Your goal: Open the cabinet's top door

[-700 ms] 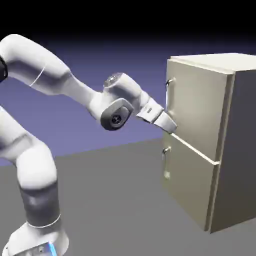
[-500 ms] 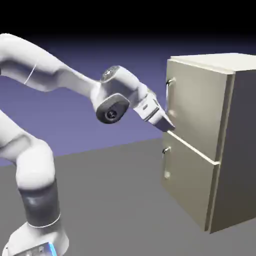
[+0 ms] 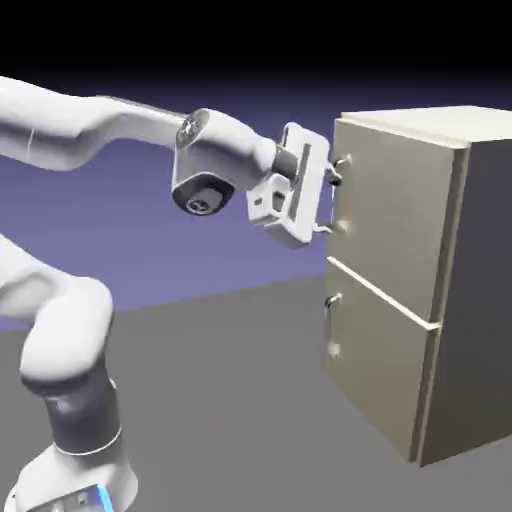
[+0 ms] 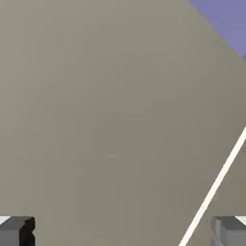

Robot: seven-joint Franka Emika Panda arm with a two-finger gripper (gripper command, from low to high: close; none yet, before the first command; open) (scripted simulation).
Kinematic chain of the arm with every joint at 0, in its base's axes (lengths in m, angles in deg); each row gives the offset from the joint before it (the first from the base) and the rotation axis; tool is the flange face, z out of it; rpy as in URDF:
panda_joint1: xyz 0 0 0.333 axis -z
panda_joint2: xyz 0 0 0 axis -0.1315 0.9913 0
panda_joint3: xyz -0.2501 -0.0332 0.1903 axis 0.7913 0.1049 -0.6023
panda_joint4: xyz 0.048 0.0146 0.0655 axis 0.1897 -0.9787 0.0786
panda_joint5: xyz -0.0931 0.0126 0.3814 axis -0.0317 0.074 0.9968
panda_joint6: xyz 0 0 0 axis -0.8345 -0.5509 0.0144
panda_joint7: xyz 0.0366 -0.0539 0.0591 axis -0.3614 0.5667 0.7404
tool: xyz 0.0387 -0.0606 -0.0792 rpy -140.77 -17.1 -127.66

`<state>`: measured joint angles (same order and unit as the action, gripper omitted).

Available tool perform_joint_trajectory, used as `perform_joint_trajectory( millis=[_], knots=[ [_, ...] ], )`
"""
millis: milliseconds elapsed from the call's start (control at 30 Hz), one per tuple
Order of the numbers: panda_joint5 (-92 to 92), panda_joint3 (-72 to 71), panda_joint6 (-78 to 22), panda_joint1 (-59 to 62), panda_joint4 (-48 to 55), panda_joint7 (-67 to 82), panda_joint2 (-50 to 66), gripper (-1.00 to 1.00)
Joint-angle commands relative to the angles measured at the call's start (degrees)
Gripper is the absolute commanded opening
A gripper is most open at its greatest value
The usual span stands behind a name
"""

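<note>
Top door [image 3: 395,220] still shut, upper half of cabinet [image 3: 480,300], just off fingers [image 3: 328,205] toward exterior view's right. Fingers spread wide, nothing gripped. Handle [image 3: 335,205] runs upright along door's near-arm edge, right by fingertips; contact can't be told. Probably gotta get jaws lined up across bar next.

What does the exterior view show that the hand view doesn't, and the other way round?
Only the exterior view: the arm, the top handle, the bottom handle and the cabinet's shaded side.

Only the hand view: a close look straight along the open pincer, with its grey tips wide apart and nothing between them but the cabinet front beyond.

Both: the top door, the pale seam under it, part of the bottom door and blue-violet backdrop.
</note>
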<state>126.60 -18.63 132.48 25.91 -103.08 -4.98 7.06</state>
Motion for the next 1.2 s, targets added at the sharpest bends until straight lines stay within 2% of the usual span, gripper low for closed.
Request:
perform_joint_trajectory(
  millis=[0, 1167],
  knots=[
    [2.5, -1.0, -0.2, 0.8, 0.3, -1.2, -0.6, 0.0],
    [89.7, -36.9, -5.8, 28.9, 9.2, -42.2, -20.1, 0.0]
  ],
)
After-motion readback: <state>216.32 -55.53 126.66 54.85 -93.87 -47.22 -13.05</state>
